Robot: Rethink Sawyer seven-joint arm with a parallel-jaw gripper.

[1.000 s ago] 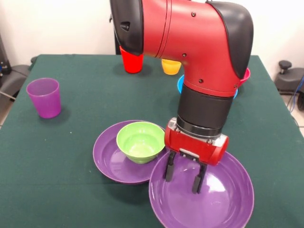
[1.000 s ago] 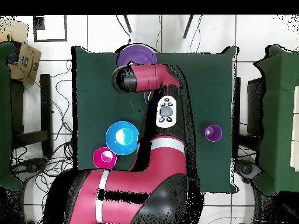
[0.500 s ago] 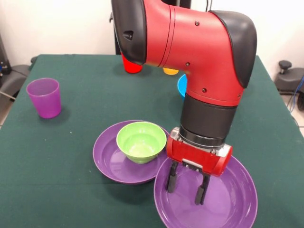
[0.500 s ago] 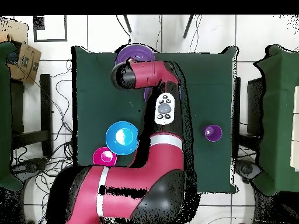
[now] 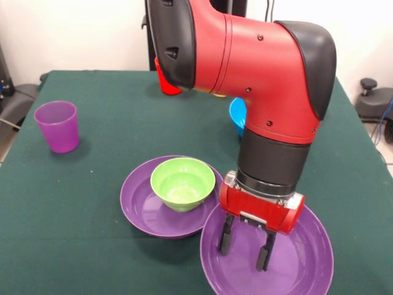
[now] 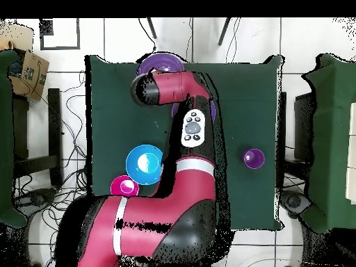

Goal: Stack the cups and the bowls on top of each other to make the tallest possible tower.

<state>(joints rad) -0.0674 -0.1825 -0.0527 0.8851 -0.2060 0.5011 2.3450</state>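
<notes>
**A:** Where is your end effector (image 5: 246, 243) right now?

**B:** You have it hanging over the near purple bowl (image 5: 307, 261), the big one at the table's (image 5: 73, 203) front edge. Its two black fingers (image 5: 225, 236) point down into the bowl with a clear gap between them, released and gripping nothing. I cannot tell whether the tips touch the bowl's floor.

**A:** And the other pieces?

**B:** Your second large purple bowl (image 5: 138, 206) sits just beside it, on the left in the front view, and their rims look to overlap. The lime green bowl (image 5: 182, 182) rests upright inside that second bowl. The purple cup (image 5: 57, 126) stands upright, well apart, near the table's left side in that view.

**A:** Anything behind the arm?

**B:** You can see part of the red cup (image 5: 166, 83) and a sliver of the blue bowl (image 5: 236, 114) past the arm. From overhead, the blue bowl (image 6: 142, 163) and a small red bowl (image 6: 124, 187) lie close together, and the purple cup (image 6: 253, 158) sits alone on the opposite side.
</notes>
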